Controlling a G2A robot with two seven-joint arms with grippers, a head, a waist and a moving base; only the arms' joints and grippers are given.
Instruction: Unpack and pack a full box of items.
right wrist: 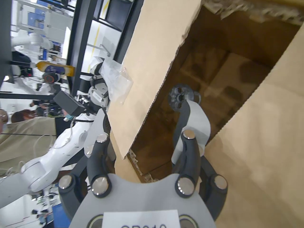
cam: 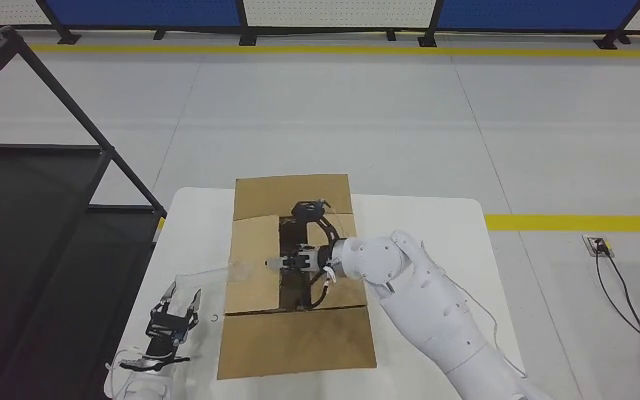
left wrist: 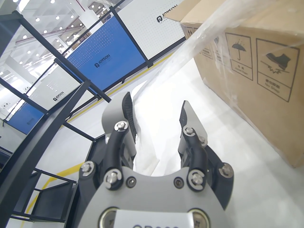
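Brown cardboard box (cam: 300,345) is sitting mid-table on the white table (cam: 430,230), top flaps folded outward, opening showing dark in the centre. The white R arm is stretching over the box from the robot's right side. Right gripper (cam: 285,262) is hanging at the opening, by the box's side flap (right wrist: 154,48) on the robot's left.

In the right wrist view, right gripper (right wrist: 144,110) is spread wide and straddling that flap's edge: one finger outside the box, the other inside. It's released, not pinching the cardboard. Box interior (right wrist: 213,67) is looking bare brown. A small dark round part (right wrist: 179,96) is showing at the inner fingertip; can't tell if it's an item or part of the finger.

Left gripper (cam: 180,297) is hovering low over the table's near-left corner, well apart from the box. In its wrist view, left gripper (left wrist: 156,100) is standing open, fingers apart, gripping nothing.

Clear plastic film (left wrist: 209,24) is draping from the box's top edge down twd the left gripper, its lower end lying btwn the open fingers, close to one pad; contact unclear. Same film is showing faintly on the table (cam: 215,285) and beside the flap (right wrist: 116,79).

Black metal rack (cam: 60,200) is standing just left of the table.
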